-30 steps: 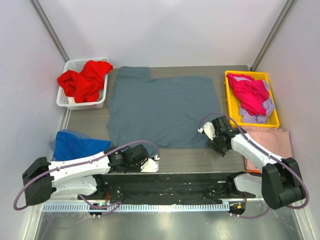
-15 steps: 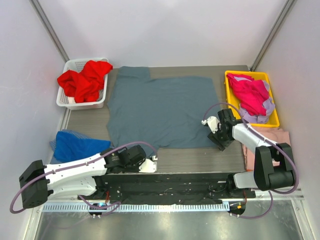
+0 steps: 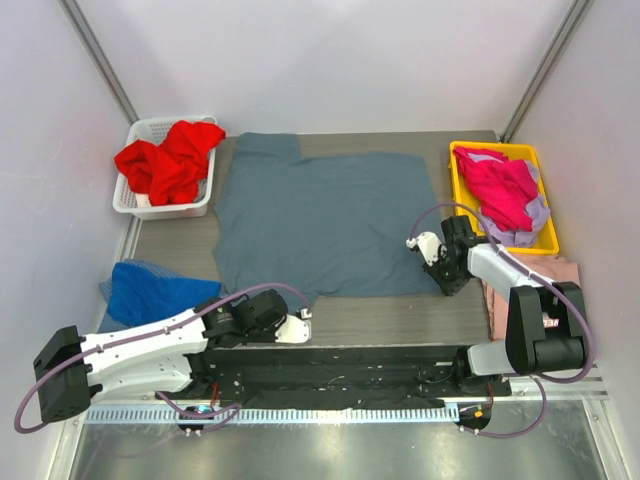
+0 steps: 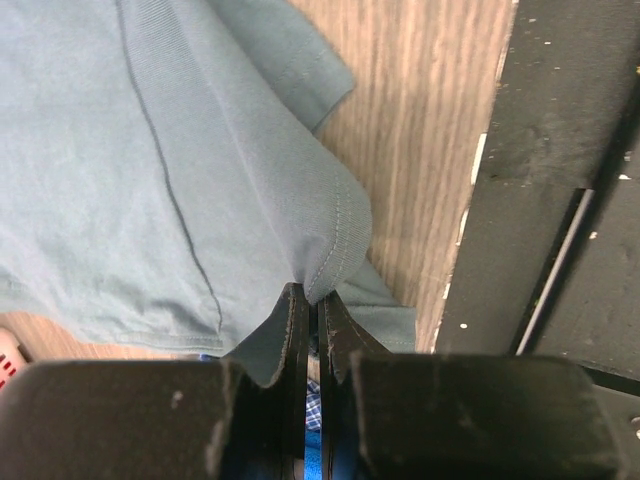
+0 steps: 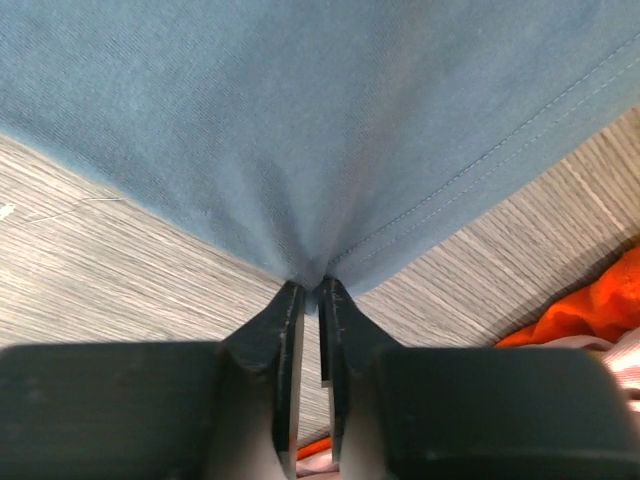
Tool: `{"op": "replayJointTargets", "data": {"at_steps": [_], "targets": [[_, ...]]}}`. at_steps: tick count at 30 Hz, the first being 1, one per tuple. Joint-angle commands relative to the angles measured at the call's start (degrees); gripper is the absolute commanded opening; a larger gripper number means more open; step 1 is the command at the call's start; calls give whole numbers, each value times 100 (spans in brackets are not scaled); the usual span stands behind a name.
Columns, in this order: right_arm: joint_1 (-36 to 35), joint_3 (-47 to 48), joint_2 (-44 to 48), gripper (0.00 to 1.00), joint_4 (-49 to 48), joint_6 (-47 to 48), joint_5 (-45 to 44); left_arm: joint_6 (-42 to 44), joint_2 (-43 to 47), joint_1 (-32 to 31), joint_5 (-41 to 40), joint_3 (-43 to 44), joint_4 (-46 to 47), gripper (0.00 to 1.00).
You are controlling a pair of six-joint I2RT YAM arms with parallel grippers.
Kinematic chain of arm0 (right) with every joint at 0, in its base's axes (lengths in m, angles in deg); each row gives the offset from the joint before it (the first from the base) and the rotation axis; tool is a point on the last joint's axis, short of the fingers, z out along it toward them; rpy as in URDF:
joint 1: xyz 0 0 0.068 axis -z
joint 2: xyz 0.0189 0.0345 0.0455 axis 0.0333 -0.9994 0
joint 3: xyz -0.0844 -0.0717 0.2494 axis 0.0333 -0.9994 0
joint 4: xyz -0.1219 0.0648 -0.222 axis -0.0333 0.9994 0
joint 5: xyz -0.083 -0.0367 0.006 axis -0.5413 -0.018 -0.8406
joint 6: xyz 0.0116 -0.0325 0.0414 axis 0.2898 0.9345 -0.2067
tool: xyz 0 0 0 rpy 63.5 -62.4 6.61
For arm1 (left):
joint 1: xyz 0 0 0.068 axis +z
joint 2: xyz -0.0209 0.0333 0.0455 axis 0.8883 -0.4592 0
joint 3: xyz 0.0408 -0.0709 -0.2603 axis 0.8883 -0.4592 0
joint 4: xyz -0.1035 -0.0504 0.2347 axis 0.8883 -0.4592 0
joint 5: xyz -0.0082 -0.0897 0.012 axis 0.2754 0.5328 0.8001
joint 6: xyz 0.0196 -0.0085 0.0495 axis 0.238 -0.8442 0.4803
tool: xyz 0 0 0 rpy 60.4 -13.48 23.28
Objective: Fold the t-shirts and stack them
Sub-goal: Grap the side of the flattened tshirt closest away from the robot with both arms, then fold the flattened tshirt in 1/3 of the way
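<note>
Top external view: a slate blue-grey t-shirt [image 3: 320, 220] is seen spread flat across the middle of the table [image 3: 400, 312], one sleeve reaching toward the far edge. Its near left corner is gripped by the left gripper [image 3: 303, 322], and its near right corner by the right gripper [image 3: 449, 284]. In the left wrist view, a raised fold of the shirt's stitched hem is pinched between the fingertips of the left gripper [image 4: 312, 300], whose fingers are pressed almost together. The cloth is drawn up into a small ridge there, with the wood-grain tabletop seen beside it. In the right wrist view, the hemmed edge of the same shirt is nipped between the tips of the right gripper [image 5: 308, 292]. These fingers are likewise closed tight on the cloth, which is puckered toward them.

A royal blue t-shirt [image 3: 155, 288] is lain crumpled at the near left, beside the left arm. A red t-shirt [image 3: 170, 160] is heaped in a white basket [image 3: 150, 126] at the far left. A magenta t-shirt [image 3: 500, 185] is piled over a lilac cloth [image 3: 530, 222] in a yellow bin [image 3: 456, 190] at the far right. A pale pink t-shirt [image 3: 566, 270] is laid on the table just near of that bin, partly hidden by the right arm.
</note>
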Motion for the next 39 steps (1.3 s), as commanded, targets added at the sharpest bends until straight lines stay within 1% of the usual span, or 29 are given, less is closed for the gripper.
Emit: {"op": "replayJointTargets", "data": {"at_steps": [1, 3, 4, 10, 16, 22, 26, 34, 37, 39], "targets": [[82, -78, 148, 14, -122, 158, -176, 96, 187, 130, -132, 42, 76, 0], [82, -61, 200, 11, -104, 166, -176, 139, 231, 183, -185, 50, 68, 0], [91, -44, 201, 8, -78, 175, -376, 157, 257, 218, -246, 50, 59, 0], [100, 211, 341, 1, 176, 149, -413, 263, 363, 481, -343, 191, 85, 0], [100, 729, 350, 1, 501, 96, -466, 508, 442, 772, -387, 367, 190, 0], [100, 1292, 254, 1, 713, 44, -431, 851, 310, 1158, -317, 648, 401, 0], [100, 1564, 113, 1, 775, 79, -475, 1062, 3, 1439, -177, 885, 550, 0], [100, 1916, -405, 1, 783, 166, -536, 1589, -630, 2371, 289, 1315, 963, 0], [109, 2030, -651, 1, 783, 193, -527, 1853, -928, 2652, 377, 1588, 1104, 0], [109, 2092, -757, 1, 766, 202, -475, 1932, -1121, 2871, 491, 1947, 1087, 0]]}}
